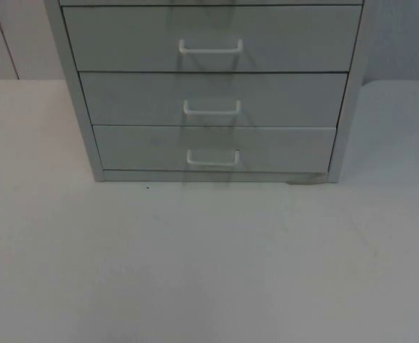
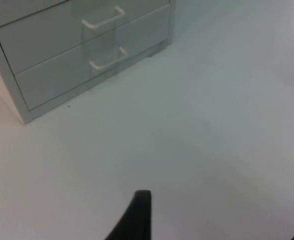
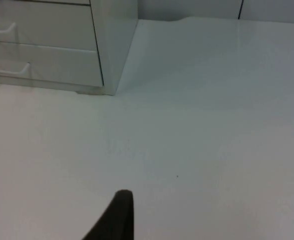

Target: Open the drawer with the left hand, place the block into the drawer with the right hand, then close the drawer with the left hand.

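A grey drawer cabinet (image 1: 213,93) stands at the back of the white table, with three drawers showing, all shut. Each has a white bar handle: upper (image 1: 210,47), middle (image 1: 212,108), lowest (image 1: 213,158). My left gripper (image 2: 219,227) hovers over bare table well in front of the cabinet (image 2: 61,65), open, with nothing between its fingertips (image 2: 139,215). My right gripper (image 3: 207,230) hangs over the table in front of the cabinet's right corner (image 3: 114,50). One black fingertip (image 3: 119,215) shows with a wide empty gap beside it, so it is open.
The white table top (image 1: 209,264) stretches wide in front of the cabinet. A grey partition wall (image 1: 9,36) rises behind it. The table edge meets the wall to the cabinet's right (image 3: 212,20).
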